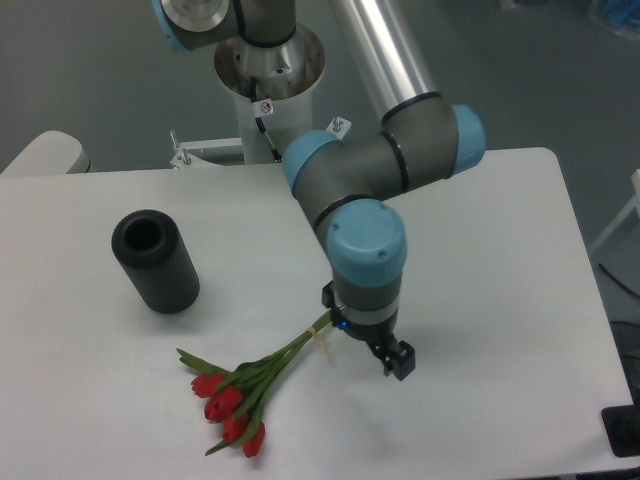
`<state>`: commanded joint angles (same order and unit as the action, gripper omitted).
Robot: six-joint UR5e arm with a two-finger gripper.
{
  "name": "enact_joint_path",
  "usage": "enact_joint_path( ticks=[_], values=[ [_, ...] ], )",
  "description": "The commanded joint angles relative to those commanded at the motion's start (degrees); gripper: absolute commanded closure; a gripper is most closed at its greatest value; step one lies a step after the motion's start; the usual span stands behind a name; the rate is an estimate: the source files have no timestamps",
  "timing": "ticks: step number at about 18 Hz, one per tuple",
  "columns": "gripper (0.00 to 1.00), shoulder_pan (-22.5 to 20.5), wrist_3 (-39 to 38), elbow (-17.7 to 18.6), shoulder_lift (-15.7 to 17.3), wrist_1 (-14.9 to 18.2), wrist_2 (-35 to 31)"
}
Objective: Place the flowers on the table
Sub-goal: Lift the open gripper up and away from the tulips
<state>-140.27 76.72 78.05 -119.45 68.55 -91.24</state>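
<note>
The flowers (pixel 240 400), a small bunch of red tulip buds with long green stems, lie flat on the white table (pixel 480 260) near its front edge. The buds point to the lower left. The stem ends reach up to the right, toward my gripper (pixel 364 332). The gripper points down well above the table and the stem ends. Its two black fingers (pixel 400 361) show spread apart on either side of the wrist. The stems lie lower than the fingers, not between the two. The wrist hides the gap between the fingers.
A black cylinder (pixel 156 261) stands on the table at the left, open end up, well apart from the flowers. The arm's base (pixel 268 75) stands at the table's back edge. The table's right edge and front edge are some way from the gripper.
</note>
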Motion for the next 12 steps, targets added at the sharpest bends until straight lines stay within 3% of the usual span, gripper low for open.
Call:
enact_joint_path(
  ticks=[12],
  values=[
    [0.0, -2.11, 3.08, 1.32, 0.53, -0.09, 0.71]
  ],
)
